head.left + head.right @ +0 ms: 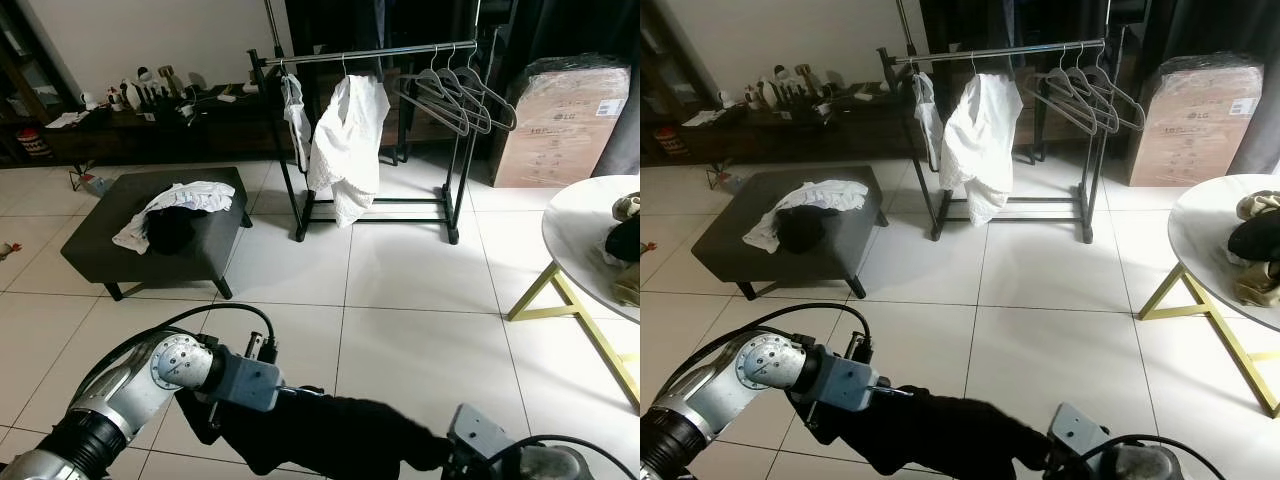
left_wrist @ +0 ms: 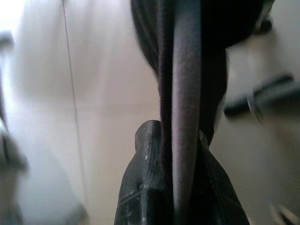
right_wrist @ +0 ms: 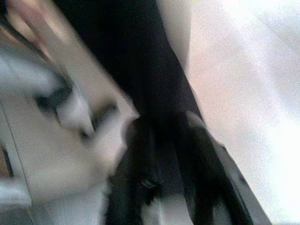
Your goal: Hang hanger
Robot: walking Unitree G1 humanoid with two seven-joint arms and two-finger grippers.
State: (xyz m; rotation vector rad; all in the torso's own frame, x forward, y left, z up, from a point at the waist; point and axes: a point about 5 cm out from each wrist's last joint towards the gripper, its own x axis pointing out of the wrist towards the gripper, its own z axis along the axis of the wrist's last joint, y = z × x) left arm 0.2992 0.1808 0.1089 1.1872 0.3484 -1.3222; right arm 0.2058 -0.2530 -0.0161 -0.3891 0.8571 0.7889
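Low in the head views, both silver arms are meeting over the white tiled floor [image 1: 400, 290], stretching a black garment [image 1: 330, 430] between them. The left gripper [image 1: 290, 392] is reaching in from the robot's left, and in the left wrist view its black fingers [image 2: 187, 140] are pressing together with the narrow arm of a hanger pinched between them. The right gripper [image 1: 445, 450] is coming in from the robot's right at the garment's other end; the right wrist view is blurring badly, dark cloth is running between its fingers [image 3: 201, 187], and whether they are clamping it cannot be told.

Well beyond the arms, a black clothes rack [image 1: 370, 55] is standing on the tiles, carrying a white shirt [image 1: 347, 145] and a smaller pale garment [image 1: 295, 110] on its rail, with several empty grey hangers [image 1: 455, 95] hanging at its far end. A dark ottoman [image 1: 150, 235] with white and black clothes [image 1: 175, 210] heaped on it is sitting to the left, a round white table [image 1: 585, 240] on yellow legs to the right, and a wrapped cardboard box [image 1: 560, 120] behind the rack.
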